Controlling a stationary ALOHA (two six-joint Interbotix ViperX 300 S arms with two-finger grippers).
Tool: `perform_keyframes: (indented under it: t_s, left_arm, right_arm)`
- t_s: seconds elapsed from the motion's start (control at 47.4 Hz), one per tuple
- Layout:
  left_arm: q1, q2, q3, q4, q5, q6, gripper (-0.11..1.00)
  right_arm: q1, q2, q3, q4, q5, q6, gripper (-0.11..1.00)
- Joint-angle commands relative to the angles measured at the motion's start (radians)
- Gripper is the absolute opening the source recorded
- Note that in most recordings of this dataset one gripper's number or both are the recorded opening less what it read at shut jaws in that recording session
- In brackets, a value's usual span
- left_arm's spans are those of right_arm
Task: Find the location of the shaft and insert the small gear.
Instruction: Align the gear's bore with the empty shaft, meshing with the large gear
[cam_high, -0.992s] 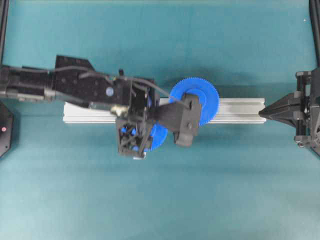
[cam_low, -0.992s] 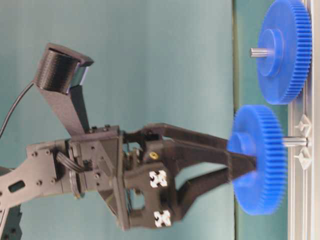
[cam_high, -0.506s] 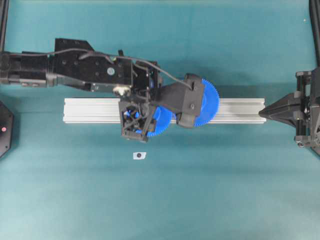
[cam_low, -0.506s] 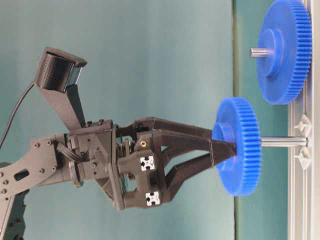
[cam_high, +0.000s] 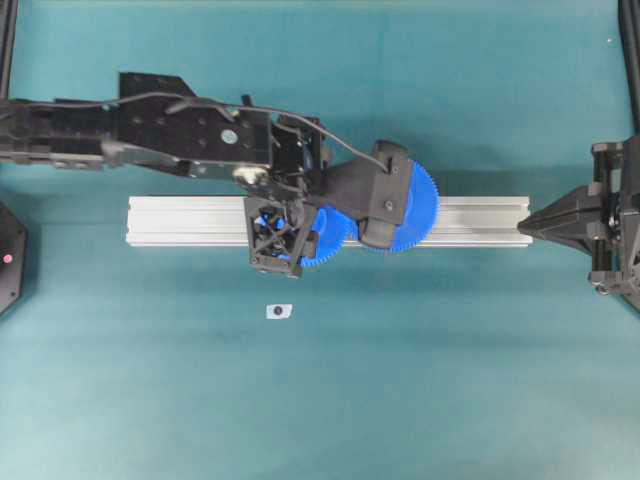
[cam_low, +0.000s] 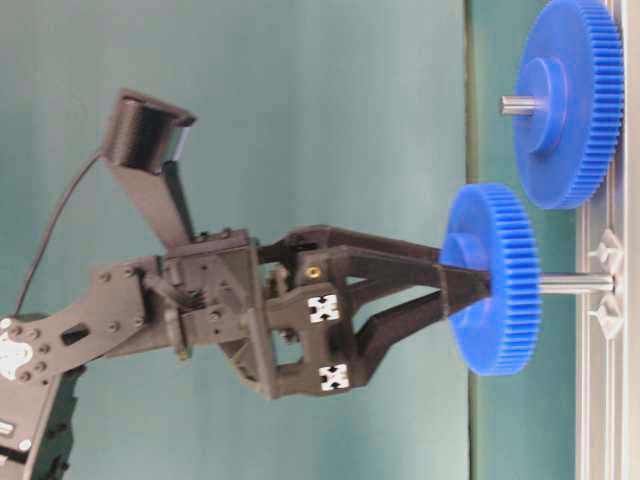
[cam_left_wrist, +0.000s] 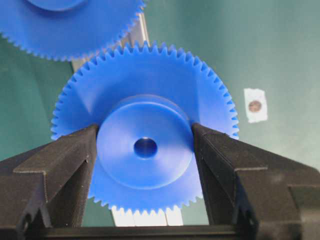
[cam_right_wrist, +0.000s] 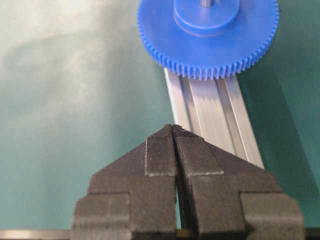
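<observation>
The left gripper (cam_low: 465, 292) has its fingers (cam_left_wrist: 60, 165) clamped on the raised hub of the small gear (cam_low: 492, 293), one on each side, w/ the centre hole open between them in the wrist view. The gear is held above the shaft (cam_low: 575, 284), not yet on it: in the table-level view a bare stretch of grey pin shows between the gear's toothed face and the aluminium rail (cam_low: 605, 400), so the gear is apart from the rail. No pin pokes through the hub side; the fingers leave that spot open.

From overhead the left arm reaches in over the rail (cam_high: 190, 220), and only part of the small gear (cam_high: 325, 235) shows under the wrist hardware. Just beside it is the big gear (cam_high: 420, 205), seated on its own pin on the same rail, its teeth near the small gear's; they don't mesh.

A tiny white sticker (cam_high: 279, 311) w/ a dark dot lies on the green surface (cam_high: 420, 390), near the rail but apart from it.

The right gripper (cam_right_wrist: 173, 131) hangs at the rail's right end, fingers pressed together on nothing, tips just off the rail end in the overhead view.
</observation>
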Motion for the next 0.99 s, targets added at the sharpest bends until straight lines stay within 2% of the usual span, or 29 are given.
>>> perform_keyframes:
  t_s: [0.0, 0.97]
  left_arm:
    - [0.003, -0.014, -0.021, 0.002, -0.005, -0.002, 0.63]
    - [0.032, 0.002, 0.034, 0.003, -0.043, -0.003, 0.63]
  right_arm:
    - [-0.003, 0.006, -0.014, 0.000, -0.008, 0.011, -0.01]
    - [-0.005, -0.011, -0.015, 0.003, -0.006, 0.012, -0.01]
